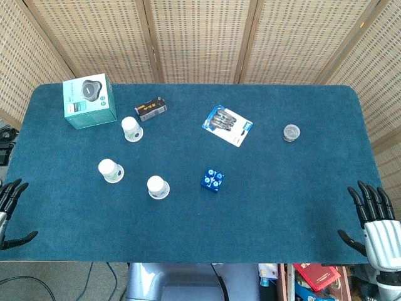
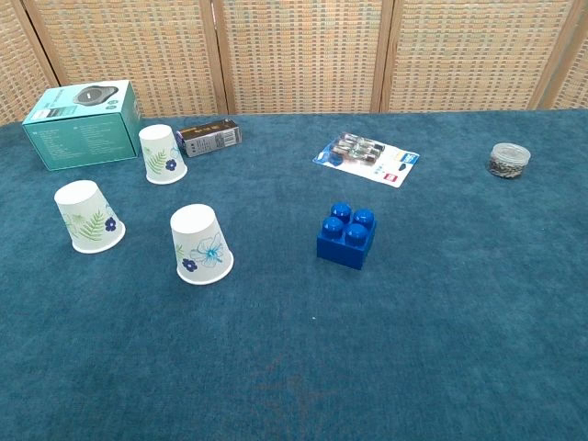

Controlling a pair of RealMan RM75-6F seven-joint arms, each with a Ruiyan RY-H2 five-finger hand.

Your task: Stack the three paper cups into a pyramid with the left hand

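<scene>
Blue felt table, teal box lettering unreadable, floral cups.

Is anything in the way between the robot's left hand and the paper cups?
Nothing visible is. The left hand waits at the table's edge, and only bare blue cloth lies between it and the nearest cup. The teal box sits farther back.

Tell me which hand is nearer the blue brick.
Right, though only slightly. The blue brick sits just right of the table's middle; the right hand rests at the right edge, the left hand at the left edge.
</scene>
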